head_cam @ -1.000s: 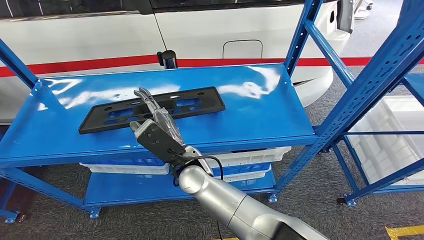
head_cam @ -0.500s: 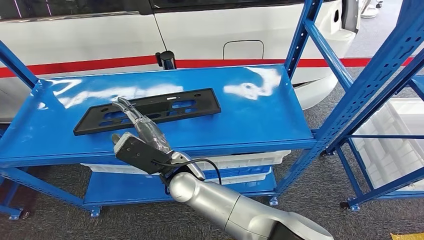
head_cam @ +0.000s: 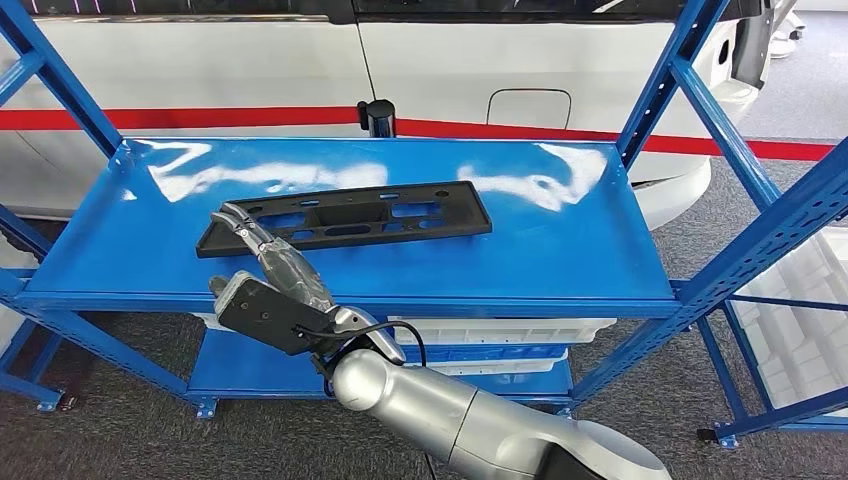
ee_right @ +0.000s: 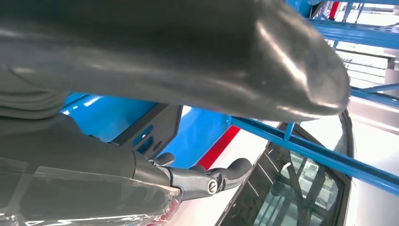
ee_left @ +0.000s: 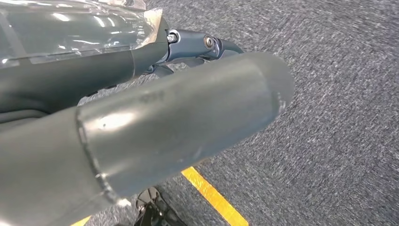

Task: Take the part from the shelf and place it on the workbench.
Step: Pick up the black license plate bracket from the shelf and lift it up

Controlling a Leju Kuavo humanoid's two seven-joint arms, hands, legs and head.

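1. In the middle of the head view, the black flat part point(head_cam: 345, 218) lies on the top board of the blue shelf point(head_cam: 560, 240), long side running left to right.
2. The right hand point(head_cam: 270, 262) reaches up from the lower centre; its fingers point(head_cam: 235, 220) are stretched out over the part's left end, close together, holding nothing. Whether they touch it I cannot tell.
3. The left hand point(ee_left: 141, 99) hangs over grey carpet with a yellow line point(ee_left: 214, 197); its grasp cannot be told.
4. A white car point(head_cam: 450, 70) with a red barrier belt in front of it stands behind the shelf.
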